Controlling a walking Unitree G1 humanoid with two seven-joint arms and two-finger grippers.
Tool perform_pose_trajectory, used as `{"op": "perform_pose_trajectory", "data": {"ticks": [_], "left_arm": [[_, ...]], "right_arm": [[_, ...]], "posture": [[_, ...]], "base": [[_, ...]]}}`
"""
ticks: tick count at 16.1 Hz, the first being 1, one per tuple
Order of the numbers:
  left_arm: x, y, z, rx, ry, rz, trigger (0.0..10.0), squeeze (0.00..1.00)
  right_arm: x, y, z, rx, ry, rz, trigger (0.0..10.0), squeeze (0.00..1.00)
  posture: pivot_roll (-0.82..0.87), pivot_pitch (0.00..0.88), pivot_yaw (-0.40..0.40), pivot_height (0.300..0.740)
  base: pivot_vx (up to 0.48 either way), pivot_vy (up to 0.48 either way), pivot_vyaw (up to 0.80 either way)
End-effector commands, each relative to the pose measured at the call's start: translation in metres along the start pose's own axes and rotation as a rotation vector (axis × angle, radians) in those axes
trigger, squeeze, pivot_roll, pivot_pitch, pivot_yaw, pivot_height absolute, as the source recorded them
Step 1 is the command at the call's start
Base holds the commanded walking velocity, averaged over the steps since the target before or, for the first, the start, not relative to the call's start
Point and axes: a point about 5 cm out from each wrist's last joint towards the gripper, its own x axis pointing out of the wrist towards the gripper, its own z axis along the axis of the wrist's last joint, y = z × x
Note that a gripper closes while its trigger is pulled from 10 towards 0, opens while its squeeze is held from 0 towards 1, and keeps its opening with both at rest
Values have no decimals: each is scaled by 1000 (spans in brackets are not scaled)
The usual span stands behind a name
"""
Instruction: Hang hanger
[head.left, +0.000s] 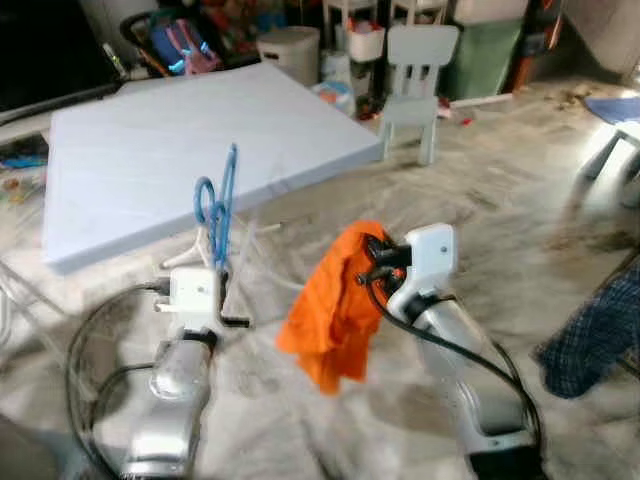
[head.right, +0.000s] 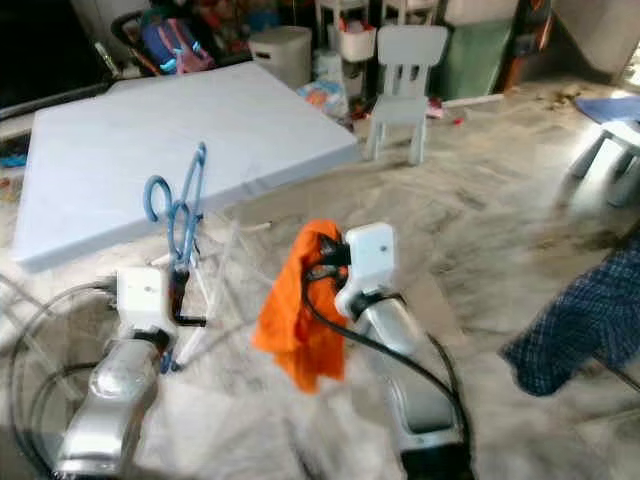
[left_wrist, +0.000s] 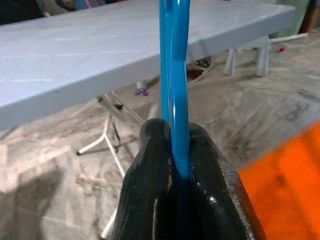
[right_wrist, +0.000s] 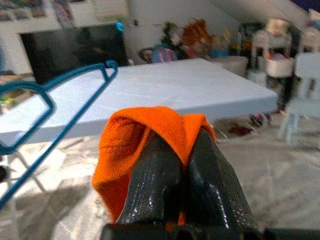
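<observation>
While the left gripper (head.left: 215, 268) pinches the blue hanger (head.left: 218, 205) upright between closed fingers (left_wrist: 155, 185), the right gripper (head.left: 372, 262) has its fingers clamped on an orange cloth (head.left: 335, 305) that droops just beside the hanger. Likely reason: frame kept vertical so the cloth can go over it. Pale blue bench (head.left: 150, 150) edge lies just behind the hanger, white chair (head.left: 415, 85) beyond it; open marble floor (head.left: 500, 200) on the cloth's far side.
</observation>
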Motion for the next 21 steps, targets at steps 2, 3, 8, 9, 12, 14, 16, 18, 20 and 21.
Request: {"op": "perform_pose_trajectory", "data": {"ticks": [2, 3, 8, 9, 12, 14, 16, 18, 20, 21], "left_arm": [[1, 10, 3, 24, 0, 39, 10000, 0], [1, 11, 3, 22, 2, 40, 10000, 0], [4, 10, 4, 29, 3, 43, 10000, 0], [5, 9, 4, 27, 1, 43, 10000, 0], [6, 9, 4, 32, 3, 47, 10000, 0], [5, 9, 2, 20, 18, 49, 10000, 0], [6, 11, 3, 19, 16, 52, 10000, 0], [7, 16, 3, 14, 13, 74, 10000, 0], [4, 27, 5, 26, -8, 122, 10000, 0], [3, 27, 4, 15, 2, 125, 10000, 0]], "right_arm": [[4, 9, 9, -4, -40, 32, 10000, 0], [4, 9, 9, -3, -41, 31, 10000, 0], [4, 10, 8, -8, -41, 30, 10000, 0], [4, 9, 9, -7, -42, 27, 10000, 0], [4, 8, 11, -5, -46, 24, 10000, 0], [2, 10, 8, -4, -37, 18, 10000, 0], [1, 11, 7, -6, -30, 16, 10000, 0], [1, 10, 7, -8, -30, 12, 10000, 0], [-1, 6, 6, -11, -25, 0, 10000, 0], [-2, 6, 5, -11, -23, 3, 10000, 0]], "posture": [[-69, 0, 77, 740], [-69, 0, 76, 740], [-72, 0, 79, 740], [-74, 0, 78, 740], [-84, 12, 80, 740], [-88, 18, 83, 740], [-95, 22, 88, 740], [-95, 22, 88, 740], [-91, 33, 86, 740], [-91, 33, 86, 740]], "base": [[0, 0, 0], [0, 0, 0], [0, 0, 665], [0, 0, 656], [0, 0, 198], [0, 0, 0], [0, 0, 0], [0, 0, 0], [0, 0, 0], [0, 0, 0]]}}
